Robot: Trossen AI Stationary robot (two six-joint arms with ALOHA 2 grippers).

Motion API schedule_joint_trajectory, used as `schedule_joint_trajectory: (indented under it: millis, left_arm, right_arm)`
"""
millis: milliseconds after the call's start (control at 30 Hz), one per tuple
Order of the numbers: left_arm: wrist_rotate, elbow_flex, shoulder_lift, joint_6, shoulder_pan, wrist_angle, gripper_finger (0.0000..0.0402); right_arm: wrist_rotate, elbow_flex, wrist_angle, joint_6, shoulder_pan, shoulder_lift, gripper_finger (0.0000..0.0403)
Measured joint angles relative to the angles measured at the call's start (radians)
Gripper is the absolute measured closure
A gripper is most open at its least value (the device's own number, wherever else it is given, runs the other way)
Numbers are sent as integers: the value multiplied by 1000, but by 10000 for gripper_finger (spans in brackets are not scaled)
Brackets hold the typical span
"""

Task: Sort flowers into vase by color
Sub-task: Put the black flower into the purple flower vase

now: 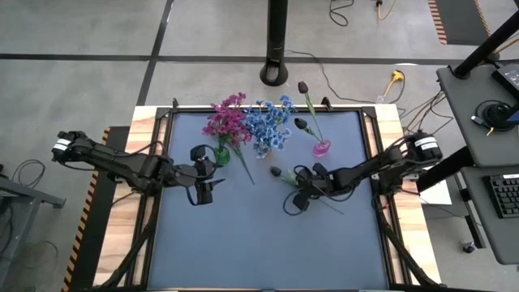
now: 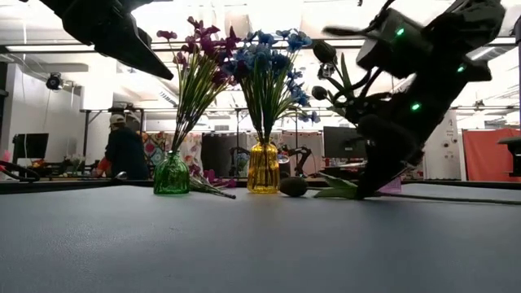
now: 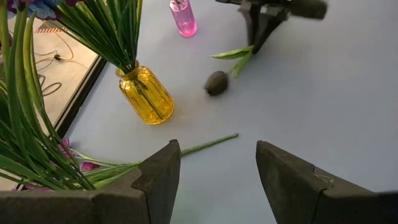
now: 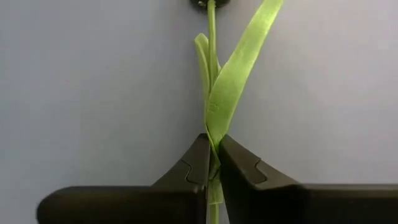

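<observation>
A dark purple tulip point(image 1: 276, 172) lies on the blue-grey mat, its bud point(image 2: 293, 186) resting on the surface. My right gripper point(image 1: 303, 193) is shut on its green stem. My left gripper point(image 1: 204, 175) hangs open above the mat near the green vase point(image 1: 220, 155), touching nothing. That vase holds magenta sprigs point(image 1: 227, 122). The yellow vase point(image 3: 146, 94) holds blue sprigs point(image 1: 269, 123), and the small pink vase point(image 1: 322, 148) holds two dark tulips. A loose magenta sprig's stem point(image 3: 208, 144) lies flat beside the green vase. My right gripper pinches the tulip between its two fingers where a long leaf point(image 4: 214, 134) joins the stem, nearer the bud than the stem's end. The fingers slant down from the table's right side. The tulip lies flat, with its bud point(image 4: 208, 2) and stem tail point(image 1: 332, 207) on the mat.
The three vases stand in a row along the mat's far part. Raised black rails frame the mat point(image 1: 259, 251), with wooden table edges point(image 1: 122, 243) to the left and right. The near half of the mat is bare. A person point(image 2: 124, 150) sits in the room behind.
</observation>
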Motion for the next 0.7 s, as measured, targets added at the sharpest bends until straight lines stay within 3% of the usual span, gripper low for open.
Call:
schedule_joint_trajectory:
  millis: [167, 400, 533, 700]
  left_arm:
    - [0, -1, 0, -5, 0, 2, 208]
    - [0, -1, 0, -21, 0, 2, 208]
    - [0, -1, 0, -22, 0, 2, 208]
    - [0, -1, 0, -22, 0, 2, 208]
  right_arm:
    - [14, -7, 19, 11, 68, -127, 381]
    - [304, -40, 83, -61, 186, -312, 381]
    - [418, -118, 347, -208, 212, -383, 381]
    - [430, -239, 818, -503, 196, -429, 381]
